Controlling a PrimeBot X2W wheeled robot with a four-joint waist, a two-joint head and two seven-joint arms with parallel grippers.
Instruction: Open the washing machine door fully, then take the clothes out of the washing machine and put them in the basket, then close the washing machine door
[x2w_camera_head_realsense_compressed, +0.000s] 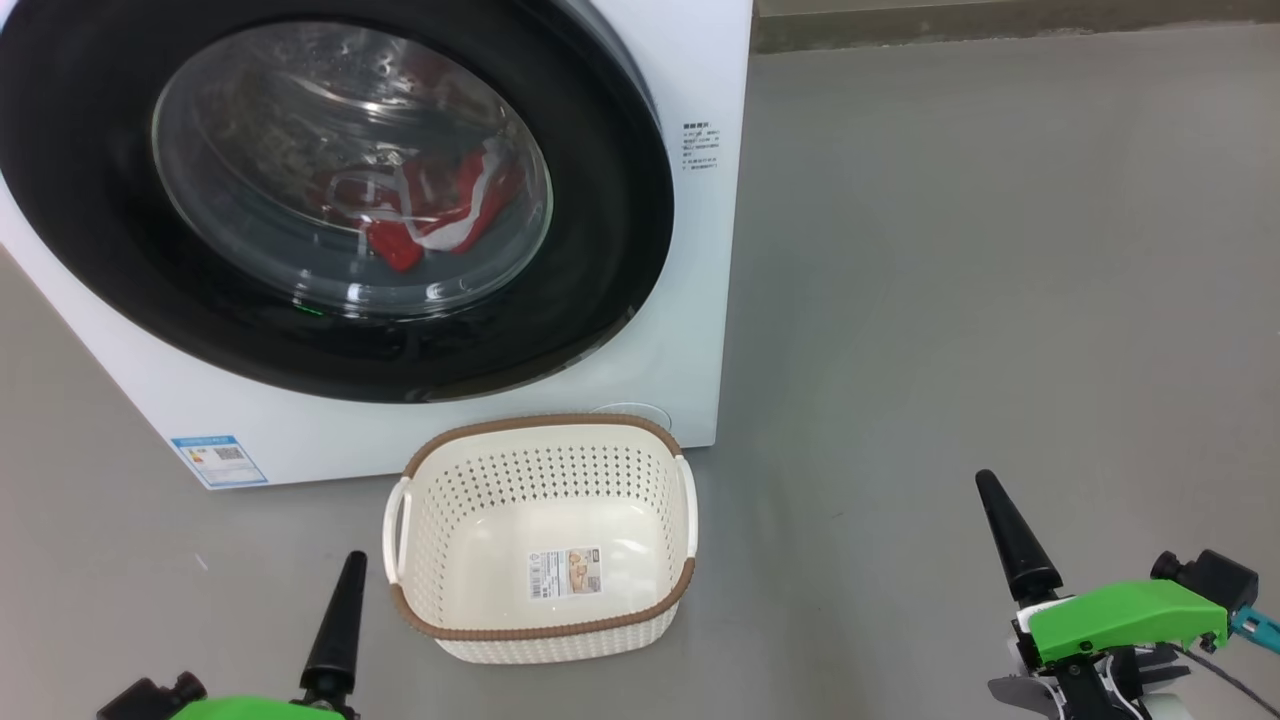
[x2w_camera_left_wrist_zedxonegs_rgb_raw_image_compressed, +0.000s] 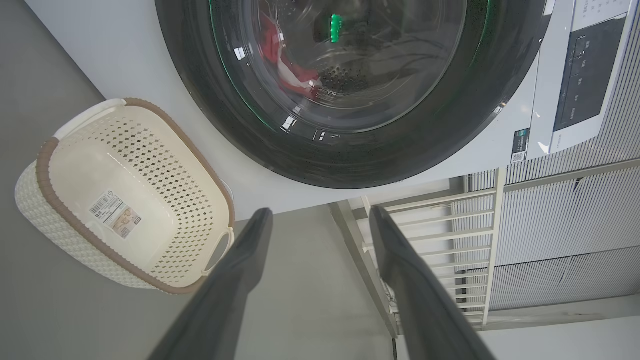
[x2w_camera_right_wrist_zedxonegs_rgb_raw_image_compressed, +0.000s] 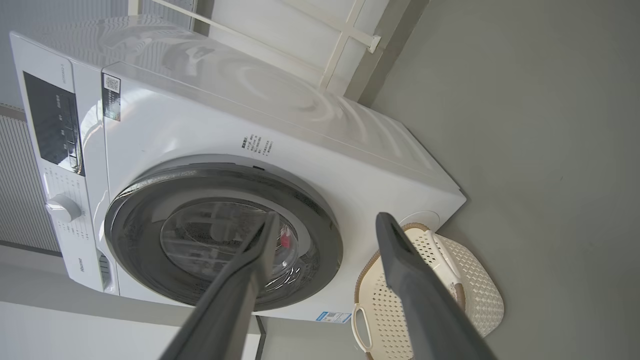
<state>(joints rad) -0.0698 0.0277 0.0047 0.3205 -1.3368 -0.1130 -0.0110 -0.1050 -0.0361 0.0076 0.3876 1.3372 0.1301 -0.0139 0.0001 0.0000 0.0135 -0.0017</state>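
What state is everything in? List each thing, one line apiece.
washing machine door: not swung open, covering the front of the washing machine.
clothes: inside, behind the door glass.
basket: upright on the floor, empty.
left hand: open, empty.
right hand: open, empty.

You saw two long, dark grey, tapered fingers on the left gripper (x2w_camera_left_wrist_zedxonegs_rgb_raw_image_compressed: 320, 212) and on the right gripper (x2w_camera_right_wrist_zedxonegs_rgb_raw_image_compressed: 327, 216). A bright green plastic shell (x2w_camera_head_realsense_compressed: 1125, 615) covered the right wrist, beside a black knobbed block (x2w_camera_head_realsense_compressed: 1205, 577) and a teal connector (x2w_camera_head_realsense_compressed: 1255, 628).
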